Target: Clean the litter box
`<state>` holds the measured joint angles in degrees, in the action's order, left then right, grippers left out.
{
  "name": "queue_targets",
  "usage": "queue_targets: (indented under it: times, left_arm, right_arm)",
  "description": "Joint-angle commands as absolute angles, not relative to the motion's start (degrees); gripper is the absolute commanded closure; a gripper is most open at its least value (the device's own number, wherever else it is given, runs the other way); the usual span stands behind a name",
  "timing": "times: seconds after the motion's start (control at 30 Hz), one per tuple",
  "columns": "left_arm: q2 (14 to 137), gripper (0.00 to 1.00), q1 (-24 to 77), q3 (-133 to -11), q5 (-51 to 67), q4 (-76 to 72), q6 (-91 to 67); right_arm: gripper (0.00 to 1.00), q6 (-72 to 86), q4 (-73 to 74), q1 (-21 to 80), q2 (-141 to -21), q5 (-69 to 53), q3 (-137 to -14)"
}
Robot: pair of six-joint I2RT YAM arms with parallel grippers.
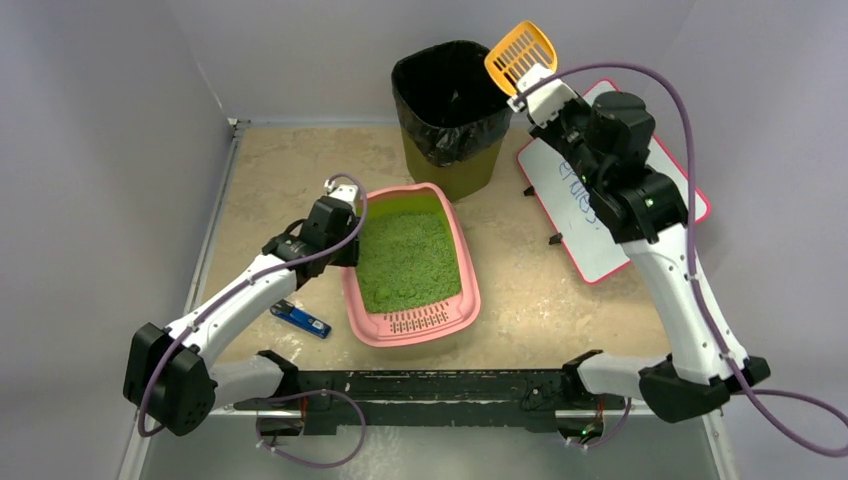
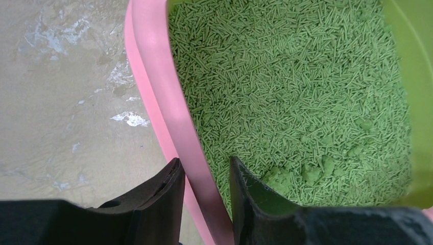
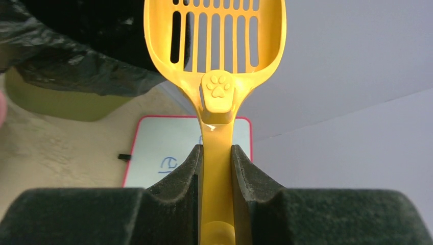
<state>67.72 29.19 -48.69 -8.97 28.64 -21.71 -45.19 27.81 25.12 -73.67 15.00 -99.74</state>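
The pink litter box (image 1: 471,285) lies mid-table, filled with green litter (image 1: 410,255), its slotted grate lip toward the arms. My left gripper (image 1: 350,240) is at the box's left wall. In the left wrist view the pink rim (image 2: 158,87) runs between the fingers of this gripper (image 2: 205,166), one finger outside and one over the litter, both touching the rim. A few clumps (image 2: 306,173) sit in the litter near the inner finger. My right gripper (image 1: 530,90) is raised beside the bin and is shut on the handle of a yellow slotted scoop (image 3: 217,92), whose head (image 1: 520,52) points up and holds nothing.
An olive bin with a black bag (image 1: 450,100) stands behind the litter box. A red-framed whiteboard (image 1: 590,220) lies at the right. A small blue object (image 1: 300,320) lies on the table under the left arm. Grey walls enclose the table.
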Motion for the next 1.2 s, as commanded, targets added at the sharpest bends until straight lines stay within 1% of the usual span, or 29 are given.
queue_targets:
  times: [0.0,0.23,0.43,0.57,0.83,1.0,1.17]
  left_arm:
    - [70.55,0.77,32.19,-50.74,-3.15,29.3,-15.62]
    - [74.51,0.77,33.47,-54.79,-2.22,33.0,-12.04]
    - [75.8,0.78,35.71,-56.38,1.12,32.29,-7.58]
    - [76.79,0.8,36.89,-57.04,1.27,30.81,-5.31]
    - [80.66,0.81,39.1,-59.37,3.46,31.62,2.29]
    - [81.64,0.81,39.16,-59.22,5.47,29.5,5.71]
    - [83.2,0.81,39.25,-60.41,9.27,25.79,10.4]
  right_arm:
    - [1.0,-38.11,25.67,25.32,-69.33,11.65,-95.88]
    - [1.0,-37.13,23.61,25.36,-62.2,11.24,-89.11]
    - [1.0,-36.94,23.57,25.32,-60.12,11.5,-87.19]
    - [1.0,-36.35,25.02,25.33,-58.81,12.12,-85.88]
    - [1.0,-30.57,23.05,25.4,-51.14,7.27,-76.62]
    - [1.0,-27.8,24.6,25.38,-48.62,10.19,-73.93]
    - [1.0,-22.93,24.04,25.4,-45.75,8.65,-71.69]
